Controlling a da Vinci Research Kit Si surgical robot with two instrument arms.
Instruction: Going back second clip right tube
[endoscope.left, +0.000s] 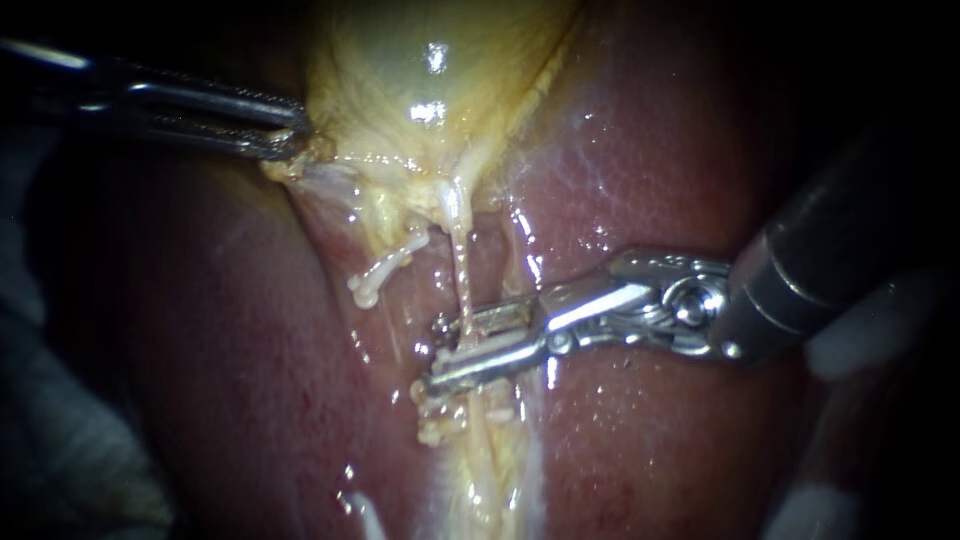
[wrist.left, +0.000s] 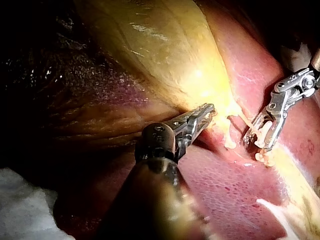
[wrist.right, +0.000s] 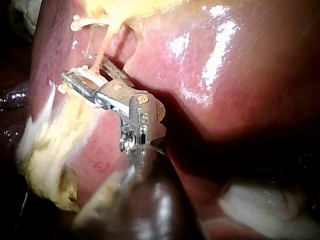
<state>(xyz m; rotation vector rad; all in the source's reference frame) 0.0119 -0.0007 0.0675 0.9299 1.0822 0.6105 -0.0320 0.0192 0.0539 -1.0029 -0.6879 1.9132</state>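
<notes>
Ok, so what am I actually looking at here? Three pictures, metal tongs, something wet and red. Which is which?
This is a surgical robot working on a pig's liver and gallbladder laid on a bench. The wide picture comes from an endoscope, a small camera close to the tissue. The other two come from cameras riding on each arm. The dark red surface is the liver, and the yellowish sac is the gallbladder. The left instrument, a thin shaft ending in two small jaws, has its jaws shut on the gallbladder's lower edge. The right instrument has its jaws open, one on either side of a thin pale tube running down from the gallbladder. Small white clips sit just below those jaws, and another white clip sits nearer the left instrument.
</notes>
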